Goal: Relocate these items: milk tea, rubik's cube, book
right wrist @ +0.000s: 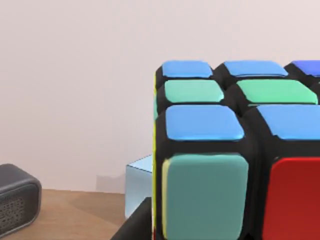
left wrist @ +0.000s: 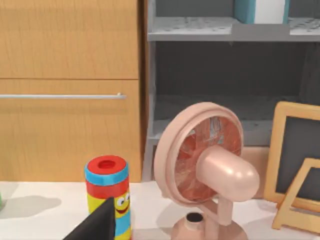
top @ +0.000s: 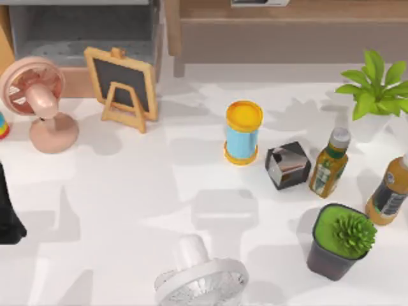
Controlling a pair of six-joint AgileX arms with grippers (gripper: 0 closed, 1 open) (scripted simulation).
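Note:
The rubik's cube (right wrist: pixel 235 150), with black edges and blue, green and red stickers, looms very close in the right wrist view. My right gripper is shut on it, one dark finger (right wrist: pixel 134 225) against its side, just above a wooden surface (right wrist: pixel 65 210). A cup with a yellow lid and a blue body (top: pixel 243 132), which looks like the milk tea, stands upright mid-table. A teal and white slab that may be the book (left wrist: pixel 260 10) stands on the upper grey shelf. My left gripper (top: pixel 6 217) is parked at the table's left edge, also seen in its wrist view (left wrist: pixel 95 225).
A pink fan (top: pixel 35 102) and a small chalkboard easel (top: pixel 124 83) stand at the back left. A dark shiny grey cube (top: pixel 288 164), two bottles (top: pixel 330 162), two potted plants (top: pixel 341 239) and a white fan (top: pixel 201 280) crowd the right and front. A grey speaker (right wrist: pixel 15 200) sits on the wood.

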